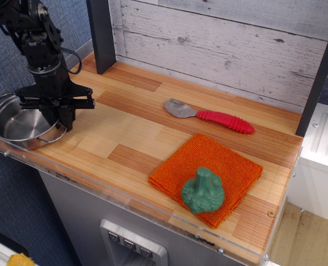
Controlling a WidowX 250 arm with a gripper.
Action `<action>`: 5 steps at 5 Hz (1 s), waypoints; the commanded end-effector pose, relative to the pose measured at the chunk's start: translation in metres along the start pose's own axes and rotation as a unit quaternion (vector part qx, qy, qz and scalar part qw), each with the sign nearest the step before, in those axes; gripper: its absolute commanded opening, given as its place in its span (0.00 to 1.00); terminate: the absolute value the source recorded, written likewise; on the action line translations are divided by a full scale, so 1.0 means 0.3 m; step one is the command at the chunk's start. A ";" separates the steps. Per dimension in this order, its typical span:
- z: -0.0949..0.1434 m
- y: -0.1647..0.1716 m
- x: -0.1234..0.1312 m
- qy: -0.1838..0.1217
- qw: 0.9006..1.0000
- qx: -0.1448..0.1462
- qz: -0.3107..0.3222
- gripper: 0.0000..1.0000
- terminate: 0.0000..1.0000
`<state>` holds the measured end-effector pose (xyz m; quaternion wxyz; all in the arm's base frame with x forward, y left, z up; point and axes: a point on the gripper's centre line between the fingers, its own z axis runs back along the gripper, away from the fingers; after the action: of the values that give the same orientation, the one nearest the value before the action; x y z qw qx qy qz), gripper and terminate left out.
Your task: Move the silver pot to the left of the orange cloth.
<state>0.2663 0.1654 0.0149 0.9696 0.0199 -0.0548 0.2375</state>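
Since the coming move turns on where the pot sits against the hand, we set that line first.

Key relation: the shallow round shiny steel pot (22, 123) lies at the far left end of the striped wooden counter (136, 130), and the black robot gripper (57, 115) stands at the pot's 3 o'clock rim, so the pot runs toward 9 o'clock from the fingertips.

Hand state: the fingers look drawn close together at the rim; we judge they pinch the near wall, but the contact is hidden behind them, so we cannot tell whether they are clamped on it.

Goal side: the square bright-orange woven cloth (219, 163) lies well apart, toward 4 o'clock from the pot; the bare wood at the cloth's 9 o'clock is where we judge the pot must go.

Axis: the pot is round, so no long axis matters; two wire loop handles show, at about 11 and 5 o'clock on its rim.

Materials: the pot is polished and mirror-like, likely slippery under hard fingers; the cloth is nubby and soft.

Other things: a green broccoli-shaped toy (203, 192) stands on the cloth's near corner; a metal spoon with a ribbed red handle (211, 115) lies at the cloth's 12 o'clock, its long axis left to right.

Risk: a one-sided rim grip may let the pot tilt.
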 end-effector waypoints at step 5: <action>0.186 -0.232 -0.027 -0.020 0.999 -0.014 -0.024 0.00 0.00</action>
<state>0.2880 0.0927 0.0520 0.9747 0.0048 -0.0519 0.2173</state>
